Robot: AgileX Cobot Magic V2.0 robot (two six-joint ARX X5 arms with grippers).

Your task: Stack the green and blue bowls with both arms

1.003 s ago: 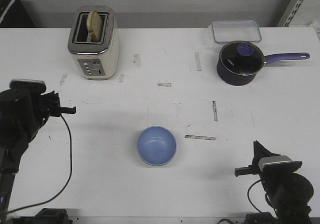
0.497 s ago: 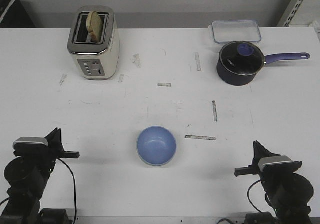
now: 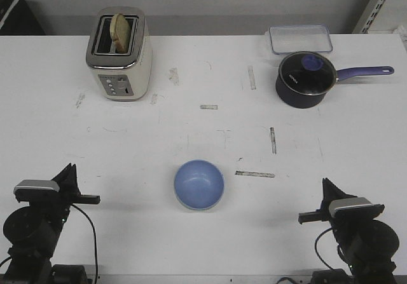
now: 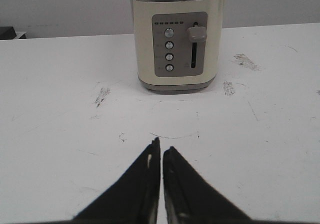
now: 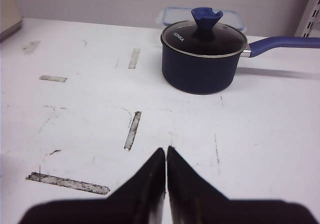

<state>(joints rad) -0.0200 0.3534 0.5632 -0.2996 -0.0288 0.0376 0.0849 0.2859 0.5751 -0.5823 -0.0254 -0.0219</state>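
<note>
Hanging well above the table, far left of the blue bowl (image 3: 199, 183), the left gripper (image 4: 160, 151) had pulled back clenched and empty; right gripper (image 5: 166, 154) likewise clenched; green bowl probably nested underneath, stacking apparently done.

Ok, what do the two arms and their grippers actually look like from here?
Both arms are black and jointed. The left gripper and right gripper each carry a silver-grey bar on top. A black cable loops down from the left arm. In the wrist views, the fingers are matte black wedges that taper to points.
</note>
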